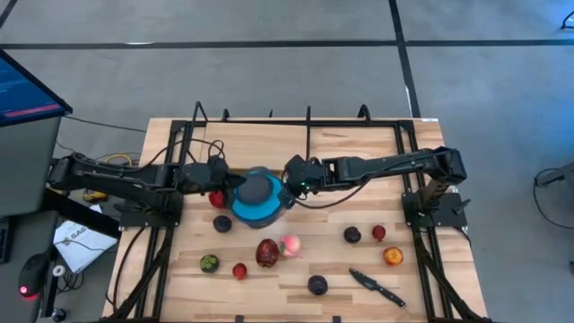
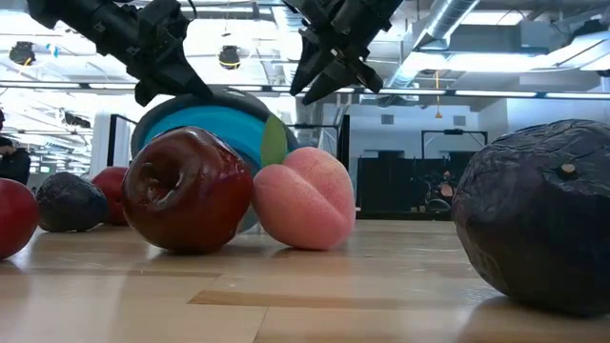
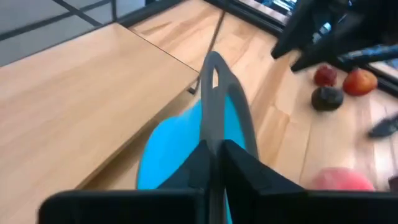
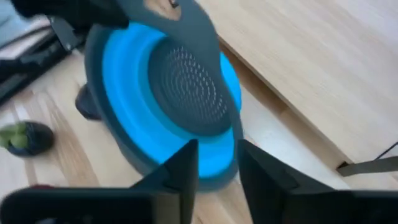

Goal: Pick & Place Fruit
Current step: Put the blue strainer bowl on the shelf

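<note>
Wooden slat table (image 1: 359, 157): your left gripper (image 1: 235, 180) is clamped on the round blue bowl's (image 1: 260, 208) grey rim. Your right gripper (image 1: 289, 178) sits parted at its opposite side, with small roundish fruit (image 1: 267, 252) nearby.

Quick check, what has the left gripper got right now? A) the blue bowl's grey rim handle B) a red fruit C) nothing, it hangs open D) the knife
A: in the left wrist view the left gripper is shut on the grey handle of the blue bowl, which is tipped on edge between both arms; the knife lies untouched near the table's front.
</note>
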Controlling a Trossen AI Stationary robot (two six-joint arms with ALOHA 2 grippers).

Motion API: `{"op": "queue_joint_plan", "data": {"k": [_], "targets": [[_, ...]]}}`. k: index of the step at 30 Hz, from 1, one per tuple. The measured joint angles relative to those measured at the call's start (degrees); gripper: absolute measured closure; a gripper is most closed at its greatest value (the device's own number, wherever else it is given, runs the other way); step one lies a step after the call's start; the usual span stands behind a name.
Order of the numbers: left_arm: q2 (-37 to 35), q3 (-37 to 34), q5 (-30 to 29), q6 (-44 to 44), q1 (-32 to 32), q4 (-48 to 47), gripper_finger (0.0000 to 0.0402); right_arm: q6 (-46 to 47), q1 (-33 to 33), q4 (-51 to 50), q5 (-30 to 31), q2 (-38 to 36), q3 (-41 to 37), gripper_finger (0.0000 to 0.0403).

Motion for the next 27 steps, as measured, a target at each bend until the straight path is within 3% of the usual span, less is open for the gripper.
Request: {"op": "queue_joint_plan", "data": {"k": [4,11,19,24,27], "targets": [[0.04,0.69,1.37,0.22,3.53,-0.31,0.0375,-2.48,-0.04,-2.44,0.22,-1.05,0.04,0.0226],[-0.23,0.89,12.65,0.82,13.77,1.14,0.0393,-2.8,3.16,-9.74,3.02,-2.04,-0.08,0.0159],[3.62,9.22,28.31,4.28,31.97,2.8,0.0399,0.79,11.26,-14.82,13.28,-1.99,-1.36,0.016],[12.95,12.23,45.24,2.28,40.42,12.33,0.0396,2.23,13.08,-15.7,18.37,-1.99,-1.49,0.0172],[19.55,12.68,49.82,0.3,42.44,19.68,0.0398,2.25,13.2,-15.83,18.79,-1.99,-1.49,0.018]]}}
